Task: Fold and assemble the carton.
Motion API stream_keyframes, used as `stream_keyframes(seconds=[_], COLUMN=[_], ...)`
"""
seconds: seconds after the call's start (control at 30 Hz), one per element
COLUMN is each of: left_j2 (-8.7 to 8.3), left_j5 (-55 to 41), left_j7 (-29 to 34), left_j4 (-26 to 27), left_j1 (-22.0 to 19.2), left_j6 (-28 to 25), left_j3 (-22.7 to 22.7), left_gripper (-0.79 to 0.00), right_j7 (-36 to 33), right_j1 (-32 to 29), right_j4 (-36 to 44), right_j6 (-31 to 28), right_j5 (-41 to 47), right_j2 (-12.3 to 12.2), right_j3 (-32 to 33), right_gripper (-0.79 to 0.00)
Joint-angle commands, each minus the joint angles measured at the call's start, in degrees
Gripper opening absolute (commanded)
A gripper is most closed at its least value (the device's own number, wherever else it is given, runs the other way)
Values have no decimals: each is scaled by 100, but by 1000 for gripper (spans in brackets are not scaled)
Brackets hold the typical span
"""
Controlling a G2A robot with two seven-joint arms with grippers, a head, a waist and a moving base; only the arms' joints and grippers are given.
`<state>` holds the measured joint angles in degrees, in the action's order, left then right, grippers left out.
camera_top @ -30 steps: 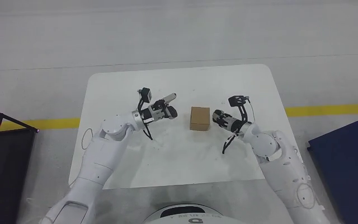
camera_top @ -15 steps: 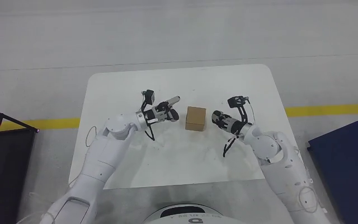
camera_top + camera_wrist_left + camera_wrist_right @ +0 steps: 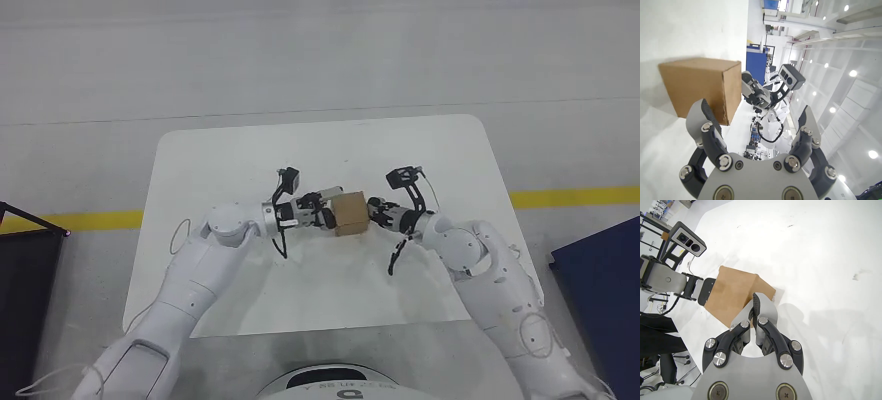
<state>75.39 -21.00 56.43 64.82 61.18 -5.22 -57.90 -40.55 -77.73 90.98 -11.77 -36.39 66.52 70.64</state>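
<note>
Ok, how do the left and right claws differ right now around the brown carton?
The left arm's grey metal claw is open, fingers spread wide; the right arm's grey metal claw is shut, fingers together. The left claw lays one finger pad against a side of the small brown cardboard carton; the right claw meets the opposite side with its closed tip. Both sit low at the carton, facing each other.

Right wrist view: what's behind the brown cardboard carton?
Behind the brown cardboard carton, one dark finger pad of the open left gripper sticks out, with the white table all around. The carton hides the pad's tip and whether it touches.
</note>
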Motion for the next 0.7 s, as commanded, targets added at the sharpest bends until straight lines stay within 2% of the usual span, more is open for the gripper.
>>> stream_keyframes(seconds=[0.0, 0.17, 0.3, 0.67], left_j2=[-1, 17, 5, -205], left_j5=[33, -133, -295, -743], left_j7=[154, 500, 501, 899], left_j4=[17, 179, 280, 487], left_j1=[-13, 15, 57, 275], left_j6=[14, -14, -123, -227], left_j3=[58, 195, 128, -607], left_gripper=[0, 0, 0, 0], right_j7=[-36, -93, -28, 116], right_j1=[166, 479, 514, -541], right_j4=[-59, -102, -70, 625], right_j6=[-47, -121, -70, -271], right_j5=[-9, -89, -82, 67], right_j2=[20, 59, 51, -150], right_j3=[-128, -379, -328, 567], right_gripper=[-785, -785, -785, -785])
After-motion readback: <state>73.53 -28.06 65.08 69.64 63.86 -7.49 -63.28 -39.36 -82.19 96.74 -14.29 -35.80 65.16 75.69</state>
